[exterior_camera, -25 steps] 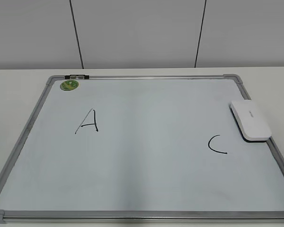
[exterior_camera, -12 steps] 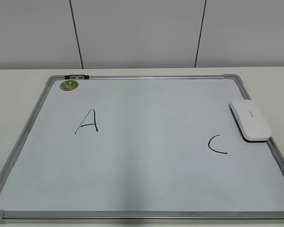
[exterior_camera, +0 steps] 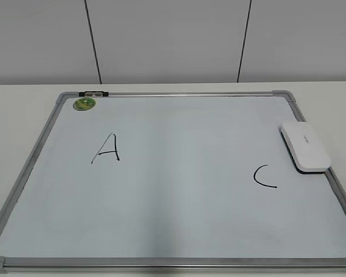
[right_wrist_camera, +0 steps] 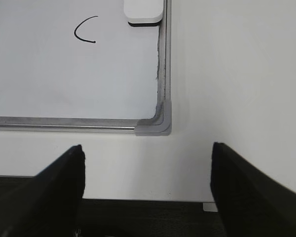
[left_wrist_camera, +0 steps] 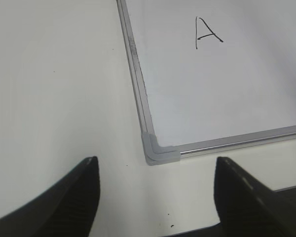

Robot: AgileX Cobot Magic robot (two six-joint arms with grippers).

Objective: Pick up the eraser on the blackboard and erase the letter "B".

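The blackboard [exterior_camera: 173, 202] is a white board with a silver frame, lying flat on the table. The white eraser [exterior_camera: 304, 146] lies on its right edge; it also shows at the top of the right wrist view [right_wrist_camera: 143, 11]. A black "A" [exterior_camera: 106, 148] and a black "C" [exterior_camera: 263, 176] are on the board. No letter "B" shows anywhere on it. My left gripper [left_wrist_camera: 155, 165] is open and empty over the table by the board's near left corner [left_wrist_camera: 160, 150]. My right gripper [right_wrist_camera: 147, 150] is open and empty by the near right corner [right_wrist_camera: 155, 126]. Neither gripper shows in the exterior view.
A round green sticker [exterior_camera: 84, 104] sits at the board's far left corner, next to a small black clip [exterior_camera: 93, 93] on the frame. The white table [exterior_camera: 23, 101] surrounds the board. Its dark front edge [right_wrist_camera: 148, 217] lies just under my right gripper.
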